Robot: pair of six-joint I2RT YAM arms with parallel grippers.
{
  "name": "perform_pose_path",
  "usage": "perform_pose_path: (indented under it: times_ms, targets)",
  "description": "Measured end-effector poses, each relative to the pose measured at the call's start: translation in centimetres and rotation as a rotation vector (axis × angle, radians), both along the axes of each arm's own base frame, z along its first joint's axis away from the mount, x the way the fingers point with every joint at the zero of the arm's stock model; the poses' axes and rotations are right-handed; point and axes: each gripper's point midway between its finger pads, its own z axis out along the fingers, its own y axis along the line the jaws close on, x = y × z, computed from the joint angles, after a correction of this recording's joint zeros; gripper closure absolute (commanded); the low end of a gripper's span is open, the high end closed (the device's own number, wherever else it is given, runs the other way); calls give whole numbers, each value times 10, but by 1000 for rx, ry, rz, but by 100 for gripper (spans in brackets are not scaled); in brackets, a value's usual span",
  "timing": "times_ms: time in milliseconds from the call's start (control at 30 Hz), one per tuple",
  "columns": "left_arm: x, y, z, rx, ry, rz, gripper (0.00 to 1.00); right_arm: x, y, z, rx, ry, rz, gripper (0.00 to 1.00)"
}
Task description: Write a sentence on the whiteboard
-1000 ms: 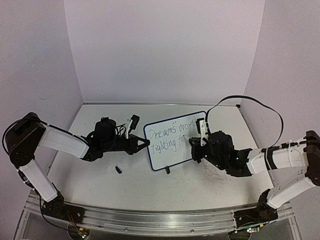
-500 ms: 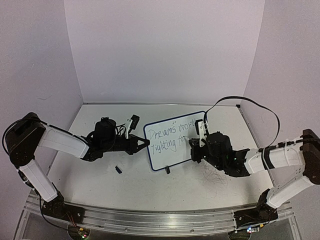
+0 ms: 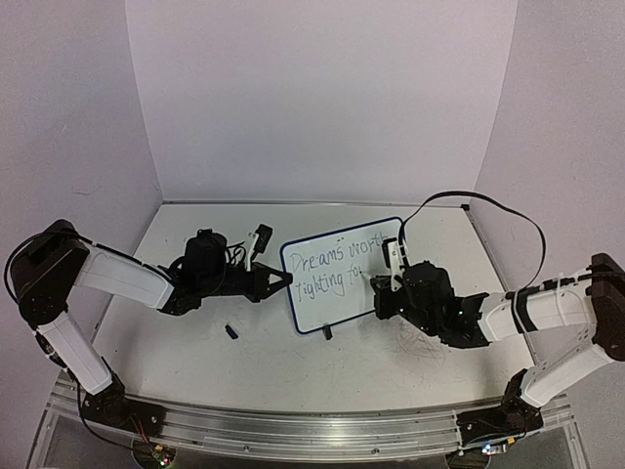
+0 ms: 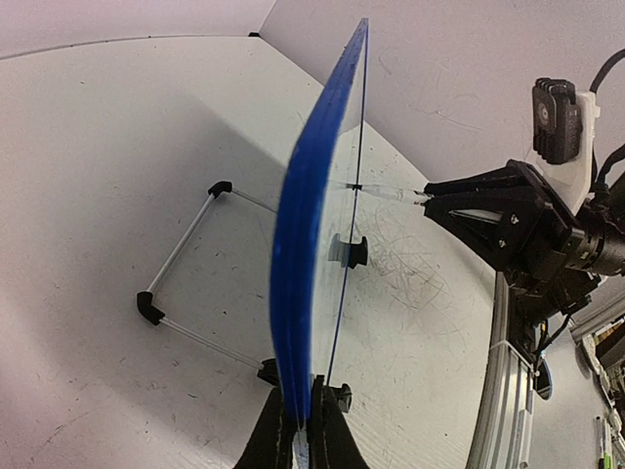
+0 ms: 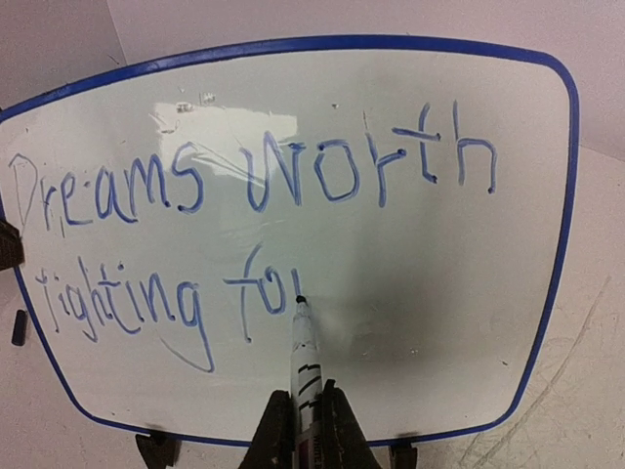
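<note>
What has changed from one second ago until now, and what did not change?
The right gripper, shut on the marker, edged slightly left toward the whiteboard, with the tip at the end of the sentence. The left gripper stayed clamped on the board's edge, and the whiteboard did not move.

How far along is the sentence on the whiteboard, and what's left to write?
Done: the sentence reads "Dreams worth fighting fo" on the whiteboard. In hand: the right hand grips the marker, its tip on the board at the next letter, while the left hand clamps the board's edge. Left: finishing the last word, seemingly just an "r".
</note>
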Motion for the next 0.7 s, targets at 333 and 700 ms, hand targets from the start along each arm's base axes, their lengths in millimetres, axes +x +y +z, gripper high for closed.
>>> perform_pose_path:
  times_ms: [333,700]
  targets:
    - [0,0,0,0,0,0,100,-3,-2,-5,0,17,-2,100]
    - [0,0,0,0,0,0,100,-1,-1,-2,-1,10,-5,100]
